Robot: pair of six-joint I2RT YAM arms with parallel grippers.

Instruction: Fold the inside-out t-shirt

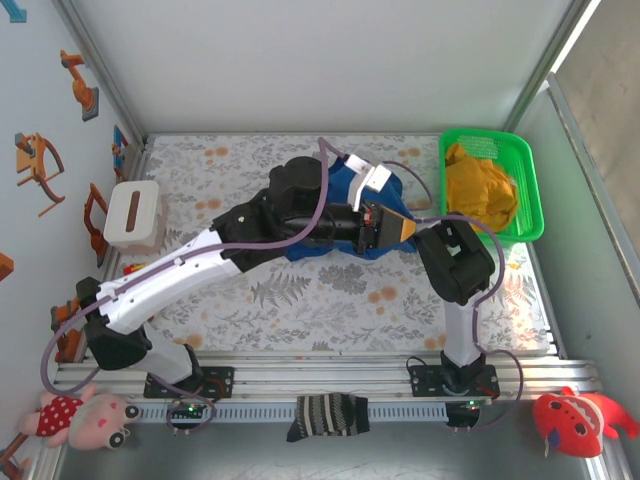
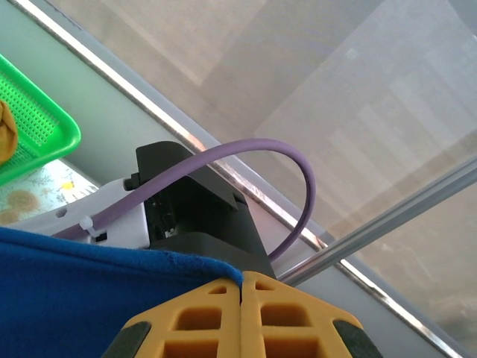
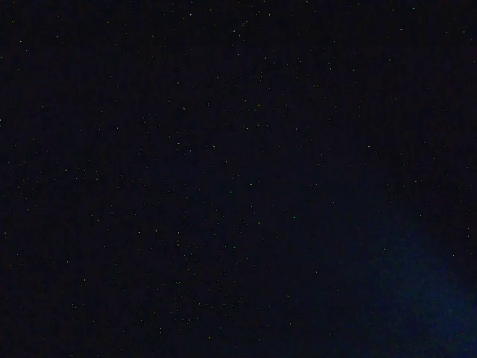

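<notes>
One blue t-shirt [image 2: 74, 298], two grippers: left gripper [image 2: 242, 287] clenched, seemingly on its edge; right gripper [image 1: 375, 185] buried, cannot tell.

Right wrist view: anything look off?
Yes. It is almost black, with a faint blue tint at lower right. From above, the right arm reaches down into the blue t-shirt, so cloth is probably covering the camera.

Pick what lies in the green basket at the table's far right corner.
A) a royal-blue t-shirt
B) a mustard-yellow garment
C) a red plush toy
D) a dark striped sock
B: the mustard-yellow garment is bunched inside the green basket, while the blue t-shirt lies mid-table under the arms.
</notes>
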